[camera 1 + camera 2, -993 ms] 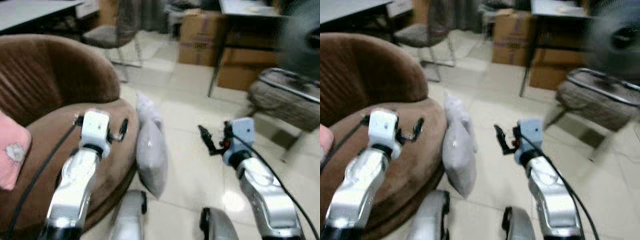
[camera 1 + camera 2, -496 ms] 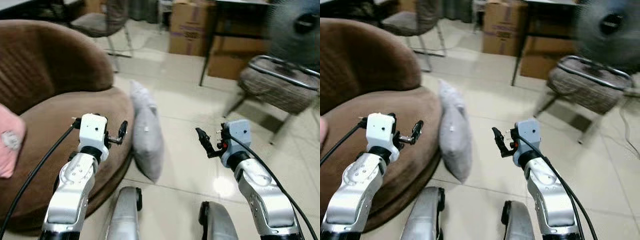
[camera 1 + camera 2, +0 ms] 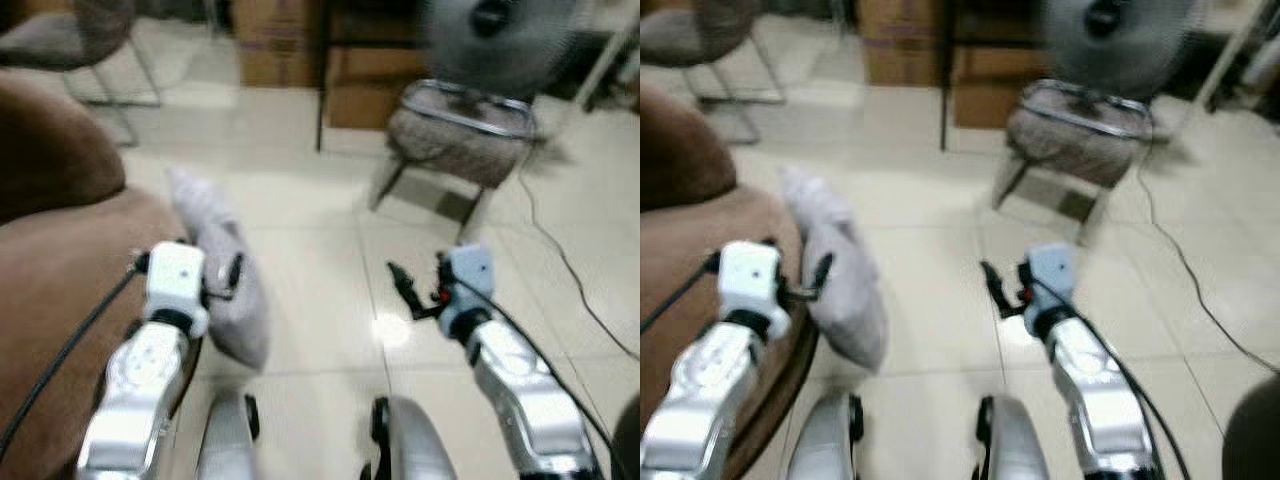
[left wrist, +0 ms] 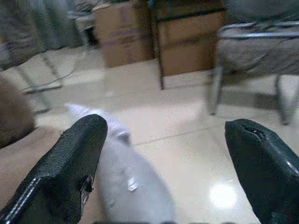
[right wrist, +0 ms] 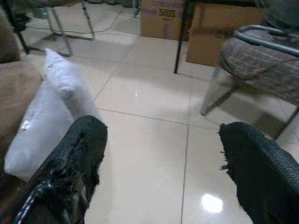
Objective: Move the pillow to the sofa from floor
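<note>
Brown sofa (image 3: 50,290) on the robot's left, grey pillow (image 3: 225,285) standing on the floor (image 3: 310,280), leaning against the sofa's front edge. Best approach now — square up to the pillow and reach low for its middle. Left gripper (image 4: 163,172) and right gripper (image 5: 161,172) both raised forward, fingers spread wide, holding nothing.

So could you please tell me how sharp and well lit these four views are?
Both eye views are smeared by motion, with floor glare between the grippers; the left wrist view is soft; the right wrist view is sharpest, the pillow crisp, with another glare spot.
</note>
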Motion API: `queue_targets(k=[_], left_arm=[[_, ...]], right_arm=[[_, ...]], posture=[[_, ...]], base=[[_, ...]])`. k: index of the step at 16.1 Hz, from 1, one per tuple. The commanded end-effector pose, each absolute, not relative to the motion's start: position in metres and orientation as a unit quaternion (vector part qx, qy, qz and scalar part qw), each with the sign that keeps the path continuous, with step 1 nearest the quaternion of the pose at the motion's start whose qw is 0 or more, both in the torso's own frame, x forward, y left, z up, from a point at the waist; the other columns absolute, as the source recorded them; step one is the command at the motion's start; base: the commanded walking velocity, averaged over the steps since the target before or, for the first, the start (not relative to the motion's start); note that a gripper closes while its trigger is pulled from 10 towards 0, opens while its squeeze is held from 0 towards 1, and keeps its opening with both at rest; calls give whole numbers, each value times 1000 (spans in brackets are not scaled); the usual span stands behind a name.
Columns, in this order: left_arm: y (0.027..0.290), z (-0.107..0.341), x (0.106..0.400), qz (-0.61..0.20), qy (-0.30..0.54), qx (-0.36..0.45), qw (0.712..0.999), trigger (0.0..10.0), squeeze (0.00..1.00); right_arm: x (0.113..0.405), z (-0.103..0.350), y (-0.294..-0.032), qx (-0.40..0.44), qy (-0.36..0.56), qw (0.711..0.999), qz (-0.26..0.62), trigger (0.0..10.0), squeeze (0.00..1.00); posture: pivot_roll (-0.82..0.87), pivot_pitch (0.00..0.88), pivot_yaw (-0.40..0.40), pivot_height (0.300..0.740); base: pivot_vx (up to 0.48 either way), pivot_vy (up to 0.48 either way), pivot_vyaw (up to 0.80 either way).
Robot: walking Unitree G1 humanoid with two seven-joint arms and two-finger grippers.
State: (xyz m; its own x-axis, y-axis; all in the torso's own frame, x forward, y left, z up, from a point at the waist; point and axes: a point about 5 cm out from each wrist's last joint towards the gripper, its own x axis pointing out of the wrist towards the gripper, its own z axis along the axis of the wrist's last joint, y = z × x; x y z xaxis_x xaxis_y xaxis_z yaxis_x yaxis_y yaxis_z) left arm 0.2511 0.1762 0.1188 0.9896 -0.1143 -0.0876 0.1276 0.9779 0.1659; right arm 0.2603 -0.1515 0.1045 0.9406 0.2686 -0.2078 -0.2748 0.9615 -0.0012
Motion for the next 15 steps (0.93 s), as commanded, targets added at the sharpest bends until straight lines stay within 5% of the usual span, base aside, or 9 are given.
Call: queue_targets(k=[1,12,15], left_arm=[[174,117,249,-62,40,83,994,10000,0],[169,106,256,-43,35,69,996,10000,0],[168,104,252,-40,38,67,996,10000,0]], right_arm=[[259,105,-151,-22,97,984,149,10000,0],[265,101,-152,-57,77,984,153,10000,0],[265,102,-149,-53,75,982,163,10000,0]], posture=[[74,0,-4,606],[58,0,-3,606],[77,0,-24,606]], base=[[240,0,0],[379,0,0],[437,0,800]])
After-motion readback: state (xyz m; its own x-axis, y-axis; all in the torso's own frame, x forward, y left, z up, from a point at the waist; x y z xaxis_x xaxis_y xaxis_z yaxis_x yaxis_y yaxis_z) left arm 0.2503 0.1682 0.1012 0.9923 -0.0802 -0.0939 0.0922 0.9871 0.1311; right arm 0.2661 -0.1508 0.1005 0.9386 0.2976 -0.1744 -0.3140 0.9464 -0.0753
